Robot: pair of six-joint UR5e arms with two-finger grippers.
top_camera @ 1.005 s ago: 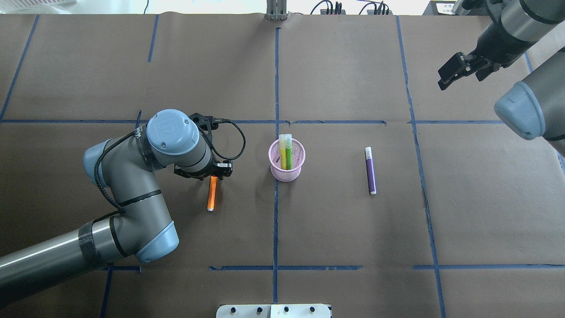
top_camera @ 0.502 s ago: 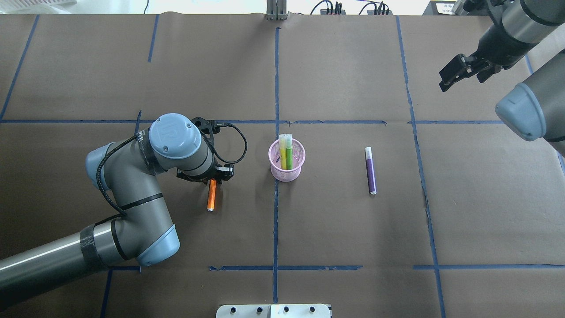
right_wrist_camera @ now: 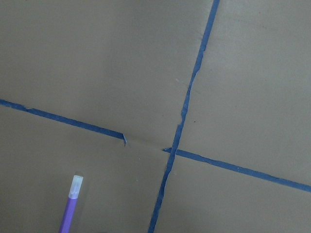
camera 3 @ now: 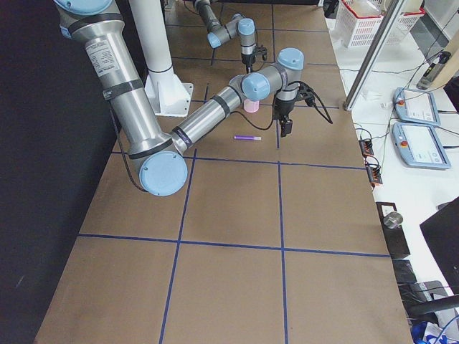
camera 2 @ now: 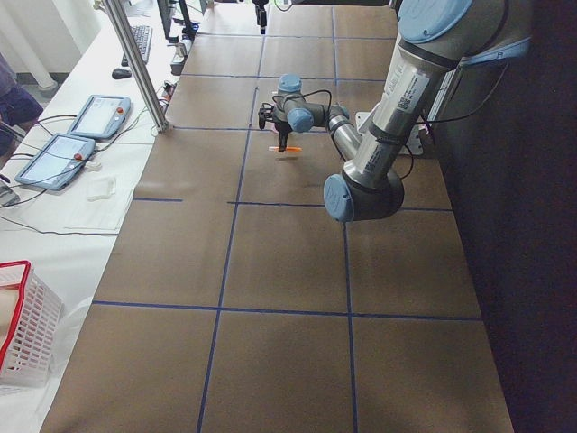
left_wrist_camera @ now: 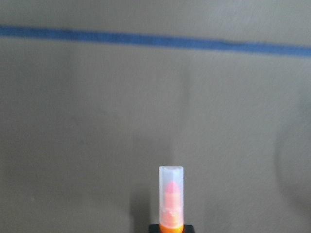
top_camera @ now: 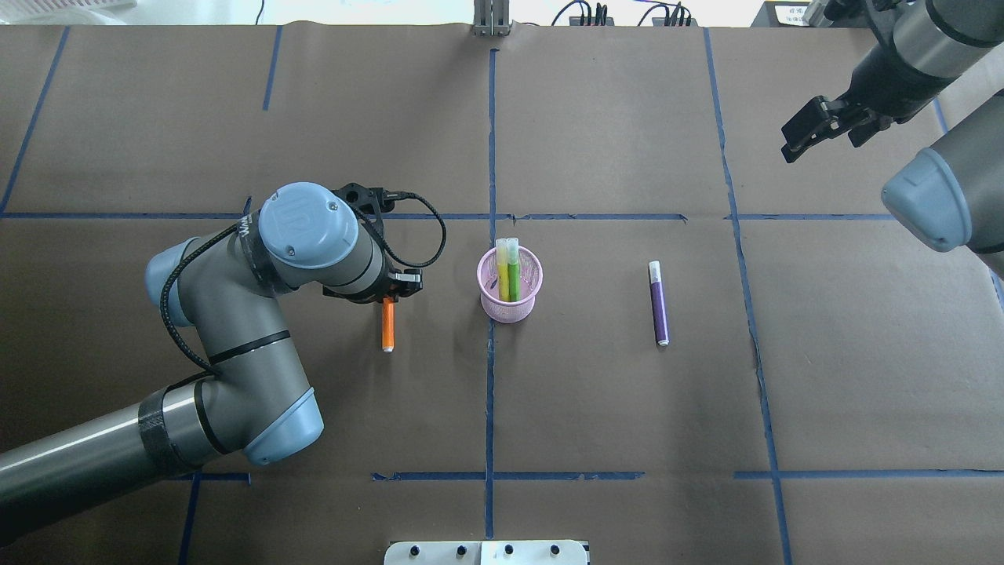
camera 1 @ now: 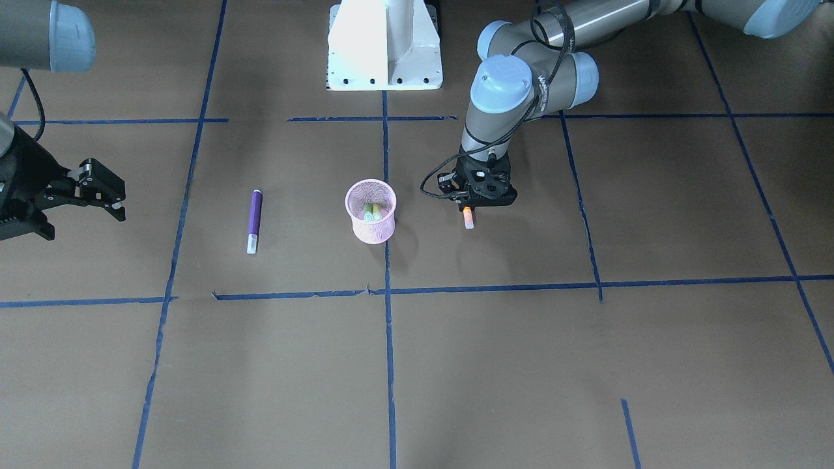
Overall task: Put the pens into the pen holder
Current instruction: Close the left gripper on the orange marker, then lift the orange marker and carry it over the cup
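My left gripper (top_camera: 385,297) is shut on the orange pen (top_camera: 387,326) near its cap end and holds it level, a little above the table, left of the pink mesh pen holder (top_camera: 522,311). The pen's pale cap shows in the left wrist view (left_wrist_camera: 171,194) and in the front view (camera 1: 468,219), under the left gripper (camera 1: 470,206). A green pen (top_camera: 514,276) and a yellowish pen (top_camera: 502,273) stand in the holder (camera 1: 371,228). The purple pen (top_camera: 659,304) lies flat to the holder's right in the top view, to its left in the front view (camera 1: 254,218), and shows in the right wrist view (right_wrist_camera: 70,208). My right gripper (top_camera: 794,141) is open and empty, high at the far right.
Blue tape lines (top_camera: 490,157) divide the brown paper table top into squares. The robot's white base plate (camera 1: 384,45) stands at the near edge. The left arm's elbow (top_camera: 235,329) hangs over the table's left half.
My left gripper has lifted the orange pen off the table and carried it a little toward the far side and toward the holder. The right gripper has barely moved.
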